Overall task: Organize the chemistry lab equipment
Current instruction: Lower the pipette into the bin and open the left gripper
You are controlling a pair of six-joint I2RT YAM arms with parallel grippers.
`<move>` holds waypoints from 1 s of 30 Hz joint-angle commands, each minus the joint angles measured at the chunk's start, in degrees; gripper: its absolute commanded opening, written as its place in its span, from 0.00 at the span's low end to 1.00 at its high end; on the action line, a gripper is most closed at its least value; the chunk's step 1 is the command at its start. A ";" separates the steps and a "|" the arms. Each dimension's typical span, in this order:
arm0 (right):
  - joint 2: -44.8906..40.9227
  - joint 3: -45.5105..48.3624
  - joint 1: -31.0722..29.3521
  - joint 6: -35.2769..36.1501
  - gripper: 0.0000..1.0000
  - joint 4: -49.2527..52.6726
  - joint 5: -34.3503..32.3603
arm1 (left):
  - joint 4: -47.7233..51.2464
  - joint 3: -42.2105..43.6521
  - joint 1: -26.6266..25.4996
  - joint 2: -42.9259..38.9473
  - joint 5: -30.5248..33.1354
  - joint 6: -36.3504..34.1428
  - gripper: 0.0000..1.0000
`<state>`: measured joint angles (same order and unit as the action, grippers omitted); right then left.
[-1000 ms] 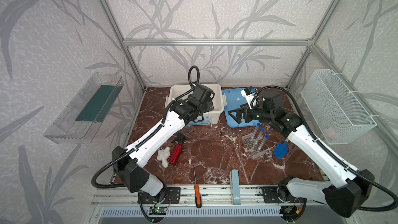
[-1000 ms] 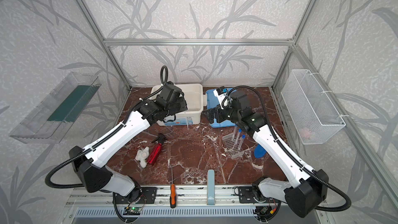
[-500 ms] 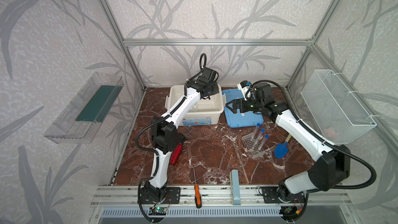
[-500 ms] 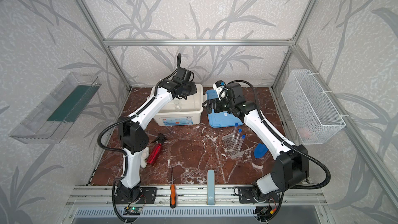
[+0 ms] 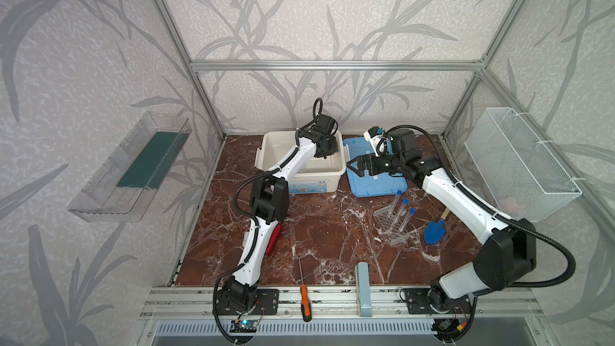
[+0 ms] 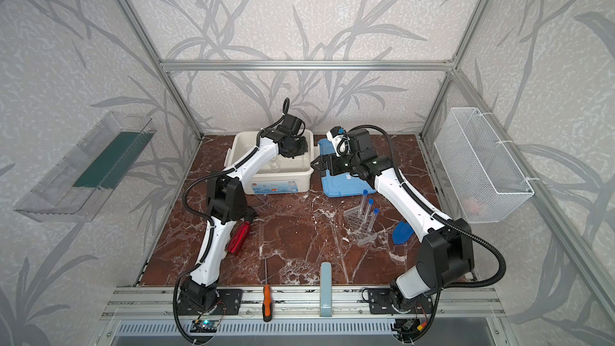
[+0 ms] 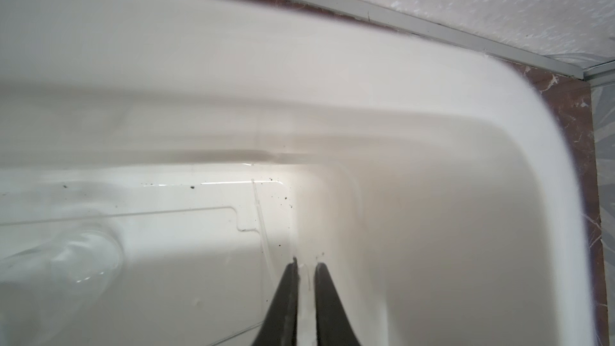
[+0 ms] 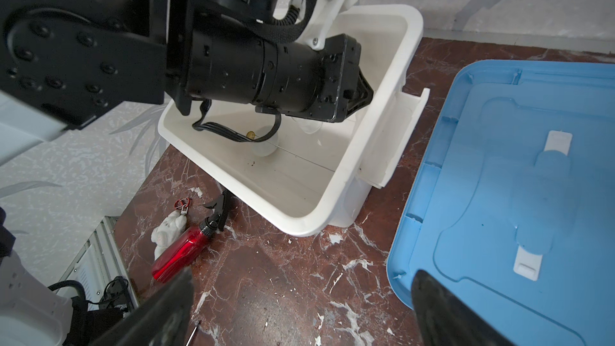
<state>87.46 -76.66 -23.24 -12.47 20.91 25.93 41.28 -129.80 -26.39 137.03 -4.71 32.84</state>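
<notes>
While lowered inside white bin (image 5: 332, 179), left gripper (image 7: 307, 262): jaws nearly together, grip on anything cannot be told. Right gripper (image 8: 303, 276): spread wide, empty, beside blue lid (image 5: 376, 184). Blue-capped tubes (image 5: 399, 211): three, tilted in tube rack (image 5: 387, 224). Thin clear dropper (image 7: 261, 228): on bin floor.

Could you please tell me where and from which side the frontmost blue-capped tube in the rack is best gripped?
Probably just below its cap, from above and the front. The frontmost tube stands cap-up, leaning slightly, in the clear rack; its top is free, while the other two tubes stand close behind it.
</notes>
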 commanded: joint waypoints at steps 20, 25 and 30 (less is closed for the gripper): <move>0.52 -0.90 -0.26 5.76 1.00 2.07 0.26 | -7.81 8.99 0.89 1.92 -3.68 1.10 0.23; 0.08 -0.82 -0.31 5.96 0.99 2.27 0.18 | -7.33 9.52 1.01 1.62 -4.08 1.31 0.23; -0.36 -0.43 -0.23 6.11 0.99 2.03 -0.27 | -8.04 12.20 0.83 -1.26 -5.04 1.92 0.23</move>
<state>88.31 -76.77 -23.35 -7.03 22.44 25.96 31.79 -118.89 -25.71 137.03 -9.10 34.00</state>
